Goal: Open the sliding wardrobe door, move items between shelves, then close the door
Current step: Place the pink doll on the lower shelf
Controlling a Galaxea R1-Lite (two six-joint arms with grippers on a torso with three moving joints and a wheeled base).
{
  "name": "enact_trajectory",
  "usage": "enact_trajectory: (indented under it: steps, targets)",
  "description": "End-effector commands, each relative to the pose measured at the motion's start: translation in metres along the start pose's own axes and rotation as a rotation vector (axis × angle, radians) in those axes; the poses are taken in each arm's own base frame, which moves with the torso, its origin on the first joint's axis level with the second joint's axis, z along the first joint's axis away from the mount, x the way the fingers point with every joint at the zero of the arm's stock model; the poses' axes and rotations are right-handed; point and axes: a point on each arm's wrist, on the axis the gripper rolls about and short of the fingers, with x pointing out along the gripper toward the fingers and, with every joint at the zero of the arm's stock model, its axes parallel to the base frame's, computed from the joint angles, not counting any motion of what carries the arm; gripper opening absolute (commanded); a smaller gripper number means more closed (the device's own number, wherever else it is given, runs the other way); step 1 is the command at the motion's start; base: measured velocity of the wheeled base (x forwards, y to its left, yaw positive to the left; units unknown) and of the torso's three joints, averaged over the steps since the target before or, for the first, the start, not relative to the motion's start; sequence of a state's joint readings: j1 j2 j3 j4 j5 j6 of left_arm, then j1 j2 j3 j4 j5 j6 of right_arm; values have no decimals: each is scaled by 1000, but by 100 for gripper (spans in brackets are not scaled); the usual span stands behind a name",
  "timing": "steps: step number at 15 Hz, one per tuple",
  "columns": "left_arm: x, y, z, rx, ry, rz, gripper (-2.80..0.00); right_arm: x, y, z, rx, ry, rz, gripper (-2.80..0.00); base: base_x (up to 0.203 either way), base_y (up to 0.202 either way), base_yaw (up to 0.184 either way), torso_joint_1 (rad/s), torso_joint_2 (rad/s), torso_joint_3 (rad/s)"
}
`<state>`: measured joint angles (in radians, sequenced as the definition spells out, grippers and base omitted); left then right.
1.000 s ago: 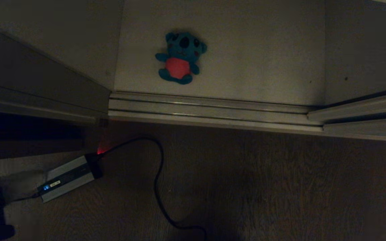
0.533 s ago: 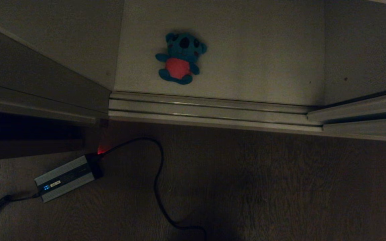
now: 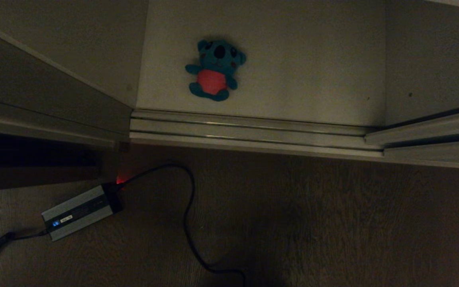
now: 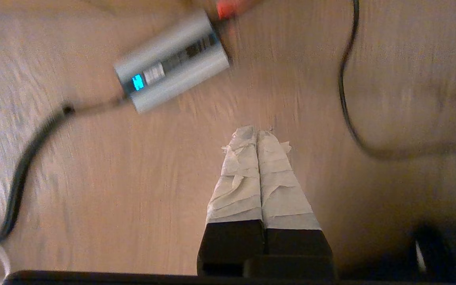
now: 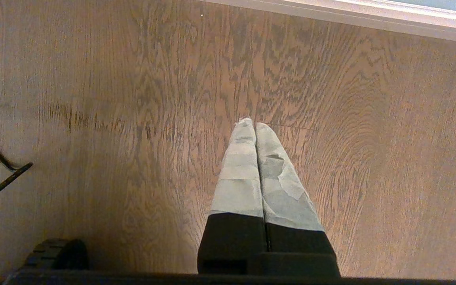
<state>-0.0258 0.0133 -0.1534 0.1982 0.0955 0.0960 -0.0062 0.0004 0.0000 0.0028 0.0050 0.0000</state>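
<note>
**A:** Flooring: dark brown wood-grain boards point(image 3: 333, 223), dimly lit, running up to a pale metal sliding track point(image 3: 249, 133) with parallel grooves. What sits behind the track?

**B:** One plain white flat shelf board point(image 3: 313, 79), walled by pale panels at both sides. On it, one small teal-blue plush toy with a red belly point(image 3: 215, 69), lying face up, near the front edge but apart from the track, left of the board's middle.

**A:** Doors?

**B:** Grey-green sliding wardrobe door panel with thin pale frame point(image 3: 46, 103), at the left, clear of the opening. Framed rails point(image 3: 432, 137) at the right; which panel they belong to, I cannot tell.

**A:** Loose items on the floor?

**B:** One silver-grey rectangular power adapter with a small blue-lit display point(image 3: 80, 212), lying slantwise at front left. One thin black cable point(image 3: 189, 207) curving from its end toward the near edge. A small red glow point(image 3: 120, 179) just beside the adapter's far end.

**A:** Grippers?

**B:** Neither shows in the head view. Left gripper point(image 4: 257, 132): tape-wrapped fingers point(image 4: 244, 174) pressed together, nothing between them, pointing down over the floor, near the adapter, not touching it. Right gripper point(image 5: 251, 124): taped fingers pressed together likewise, empty, over bare boards, the pale track edge beyond its tips.
</note>
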Motion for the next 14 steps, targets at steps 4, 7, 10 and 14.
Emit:
enact_trajectory:
  steps: [4,7,10,14]
  targets:
    - [9,-2,-10,-3,-83,9,-280,0,0,-1,0,3,0,-280,0,0,0,0,0,0]
    - [9,-2,-10,-16,-84,16,-280,0,0,-1,0,3,0,-280,0,0,0,0,0,0]
    - [9,-2,-10,-18,-83,8,-280,0,0,-1,0,3,0,-280,0,0,0,0,0,0]
    - [9,-2,-10,-66,-85,14,-280,0,0,-1,0,3,0,-280,0,0,0,0,0,0]
